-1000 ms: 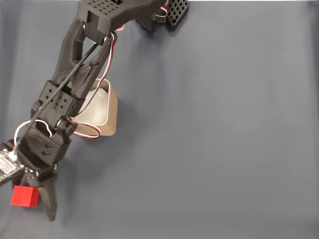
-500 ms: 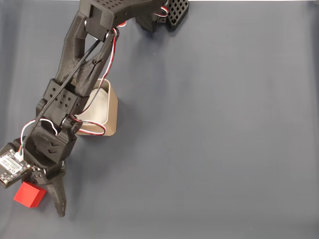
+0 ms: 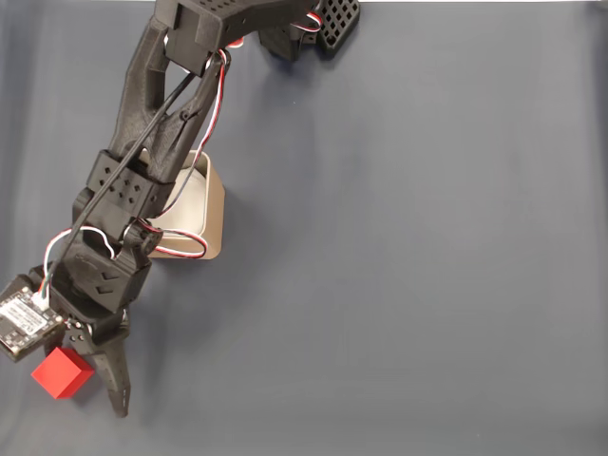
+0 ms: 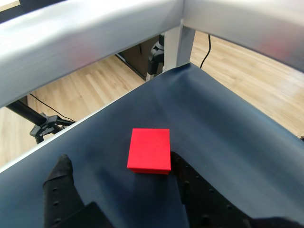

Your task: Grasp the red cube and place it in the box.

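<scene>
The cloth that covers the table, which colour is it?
The smooth table cloth is dark blue-grey, plain with no pattern, best seen in the fixed view.

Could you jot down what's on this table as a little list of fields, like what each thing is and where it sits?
surface: dark blue cloth
red cube: on the cloth near the fixed view's lower left corner
box: tan, open-topped, partly under the arm
gripper: open, fingers either side of the cube; one finger seems to touch it
cube in box: no
</scene>
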